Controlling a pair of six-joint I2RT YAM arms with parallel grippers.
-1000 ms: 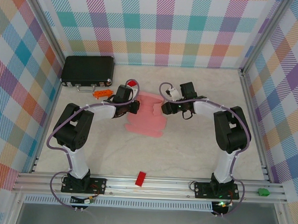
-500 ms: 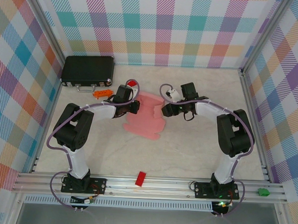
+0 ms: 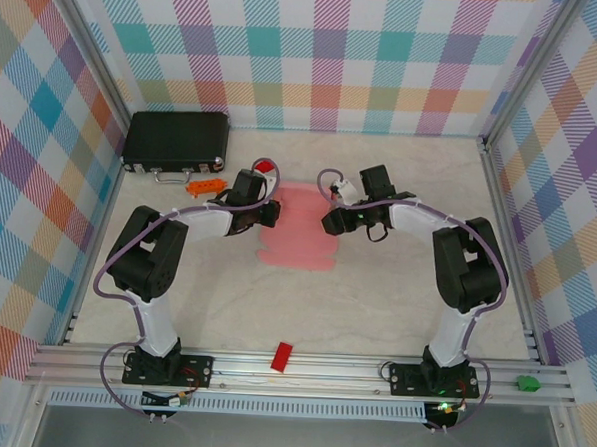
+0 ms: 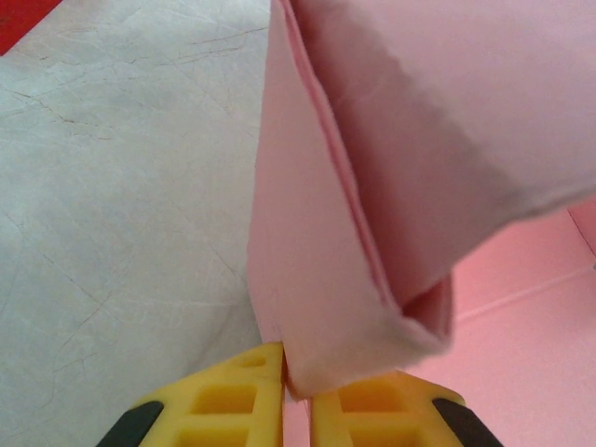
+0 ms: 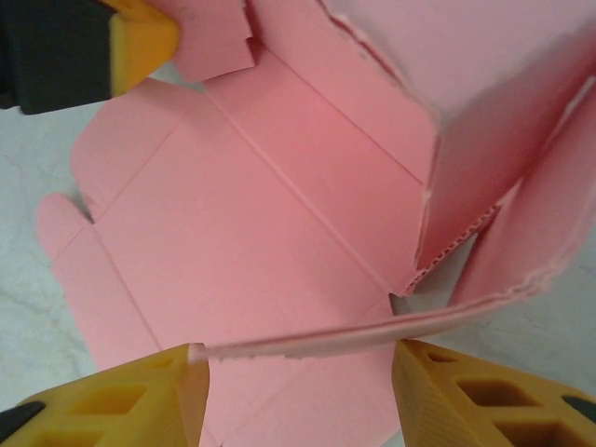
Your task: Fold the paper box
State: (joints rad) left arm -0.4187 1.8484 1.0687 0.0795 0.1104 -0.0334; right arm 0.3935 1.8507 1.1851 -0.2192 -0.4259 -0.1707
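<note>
The paper box (image 3: 298, 234) is a light-pink die-cut card, partly folded, lying mid-table between both arms. My left gripper (image 3: 272, 214) is at its left edge, and in the left wrist view the yellow fingertips (image 4: 298, 377) are shut on a folded flap of the box (image 4: 345, 233). My right gripper (image 3: 329, 221) is at the box's right side. Its jaws (image 5: 298, 372) stand wide apart, open, over the flat pink panel (image 5: 242, 223), and a raised flap's thin edge (image 5: 307, 341) runs across the gap from one finger to the other.
A black case (image 3: 176, 142) lies at the back left. An orange piece (image 3: 205, 186) and a small red block (image 3: 266, 167) sit just beyond the left gripper. Another red block (image 3: 283, 356) rests on the front rail, and a green part (image 3: 527, 381) lies at the rail's right end.
The box has swung and pulled back from the near side, now lying more level between the grippers. The right jaws have widened. The left gripper keeps its pinch.
</note>
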